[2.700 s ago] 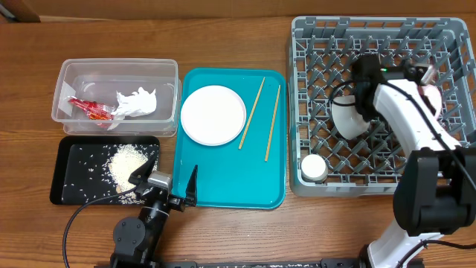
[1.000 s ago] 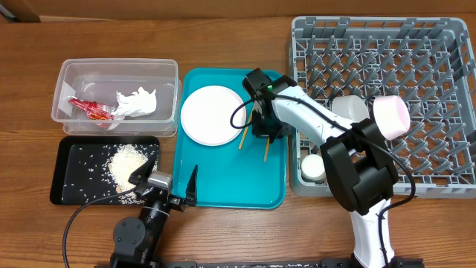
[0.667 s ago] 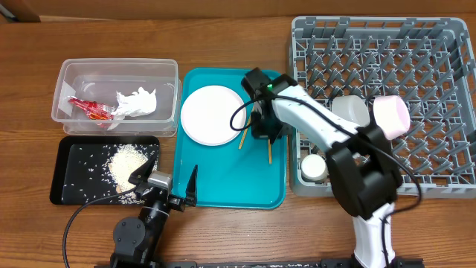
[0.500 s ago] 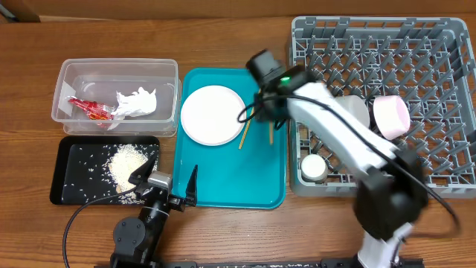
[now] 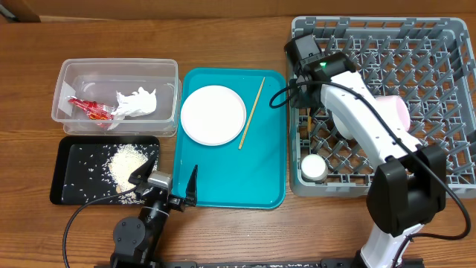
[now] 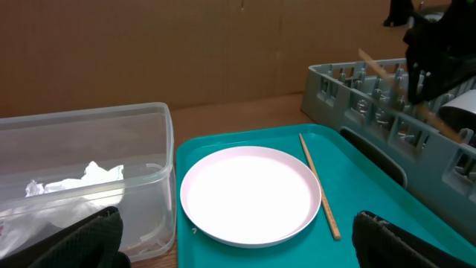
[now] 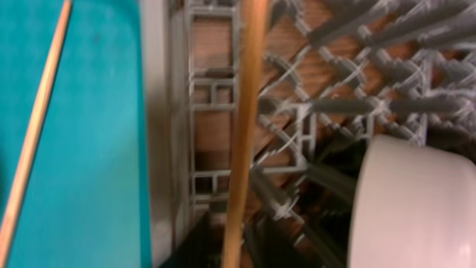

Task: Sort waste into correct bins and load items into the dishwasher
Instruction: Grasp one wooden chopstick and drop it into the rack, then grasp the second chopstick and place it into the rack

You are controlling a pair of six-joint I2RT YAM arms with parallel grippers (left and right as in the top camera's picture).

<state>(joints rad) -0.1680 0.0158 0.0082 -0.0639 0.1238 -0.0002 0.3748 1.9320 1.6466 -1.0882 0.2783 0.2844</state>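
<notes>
My right gripper (image 5: 308,110) is shut on a wooden chopstick (image 7: 245,126) and holds it over the left edge of the grey dish rack (image 5: 383,30). The other chopstick (image 5: 251,113) lies on the teal tray beside the white plate (image 5: 213,114). A pink bowl (image 5: 396,112), a white cup (image 5: 313,167) and a pale bowl (image 7: 413,201) sit in the rack. The clear tub (image 5: 74,71) holds the red wrapper (image 5: 91,109) and the tissue (image 5: 136,103). Rice (image 5: 128,161) lies in the black tray (image 5: 63,186). My left gripper (image 5: 163,186) is open and empty at the table's front.
The teal tray (image 5: 245,179) lies between the bins and the rack. In the left wrist view the plate (image 6: 249,195) and the chopstick (image 6: 318,184) lie ahead, with the tub (image 6: 89,149) at the left and the rack (image 6: 357,97) at the right.
My right gripper left the pink bowl in the rack, came to the teal tray, took one chopstick and carried it right to the rack's left edge. The left arm has not moved.
</notes>
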